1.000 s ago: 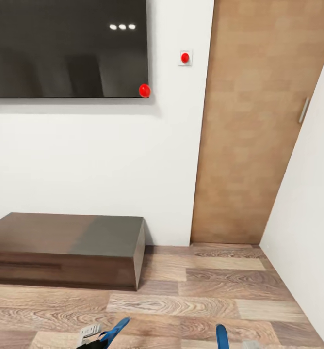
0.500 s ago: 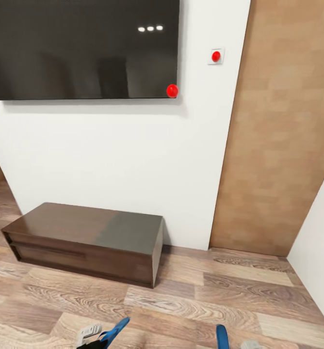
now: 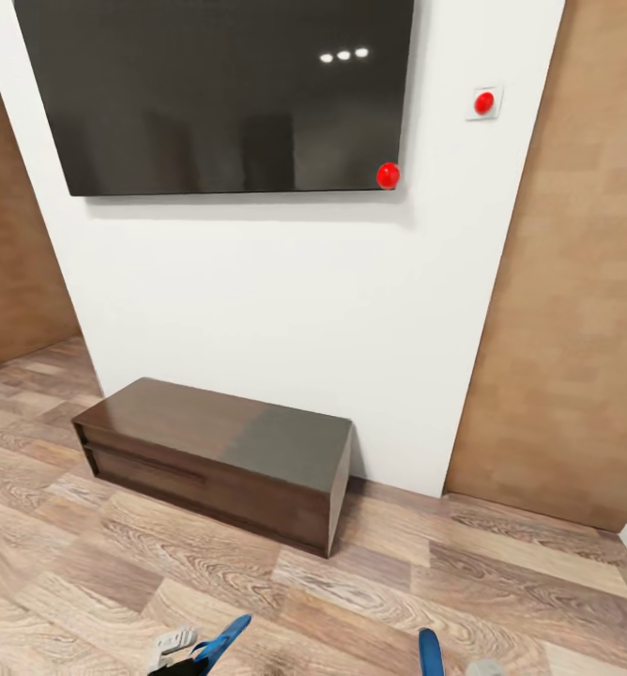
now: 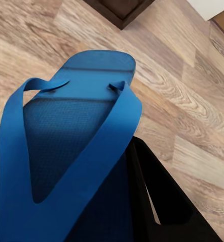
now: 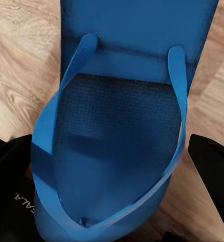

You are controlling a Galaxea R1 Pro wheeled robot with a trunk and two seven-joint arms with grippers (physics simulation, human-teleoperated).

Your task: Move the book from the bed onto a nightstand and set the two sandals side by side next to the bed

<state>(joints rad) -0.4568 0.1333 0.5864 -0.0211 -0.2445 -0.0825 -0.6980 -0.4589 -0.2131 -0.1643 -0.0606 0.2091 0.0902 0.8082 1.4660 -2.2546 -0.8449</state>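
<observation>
Sandals: one blue sandal (image 4: 76, 151) sits in the left gripper (image 4: 66, 212), jaws pinching it, dark finger (image 4: 162, 196) beside the sole, heel out over the wood plank floor (image 3: 398, 582). Second sandal (image 5: 122, 126) sits in the right gripper (image 5: 117, 222), jaws pinching it between black fingers (image 5: 8, 161). Head view: both blue tips at the lower edge. Ahead, a low dark-brown cabinet (image 3: 220, 460) against the white wall (image 3: 257, 300), a black screen (image 3: 229, 94) above it.
</observation>
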